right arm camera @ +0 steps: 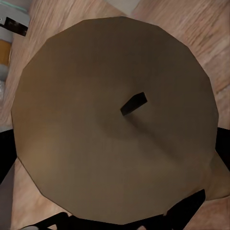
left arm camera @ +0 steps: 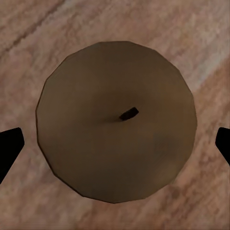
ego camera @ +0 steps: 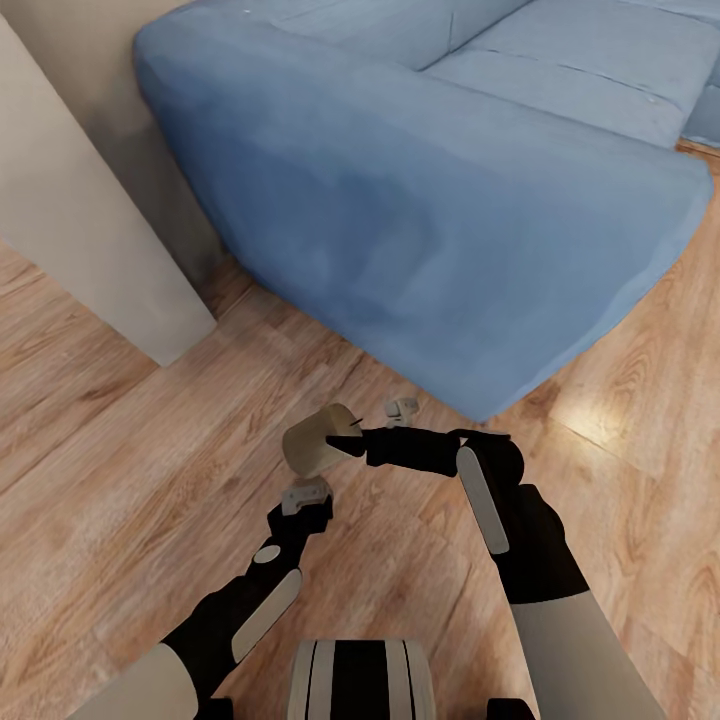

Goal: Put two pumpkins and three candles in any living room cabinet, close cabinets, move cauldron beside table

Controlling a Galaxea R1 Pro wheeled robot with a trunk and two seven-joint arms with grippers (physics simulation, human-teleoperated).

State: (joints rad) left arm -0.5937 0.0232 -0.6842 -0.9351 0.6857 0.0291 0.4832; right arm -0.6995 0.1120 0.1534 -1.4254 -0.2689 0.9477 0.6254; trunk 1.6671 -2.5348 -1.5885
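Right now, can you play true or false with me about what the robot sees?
1. The sofa is blue. True.
2. The floor is grey carpet. False: it is wooden boards.
3. The candle stands on the sofa. False: it is tilted at the right gripper, over the floor in front of the sofa.
4. The candle has a dark wick. True.

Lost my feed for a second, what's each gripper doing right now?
Left gripper: appears open, a candle between its spread fingertips; grip cannot be told.
Right gripper: shut on a candle, held tilted above the floor.
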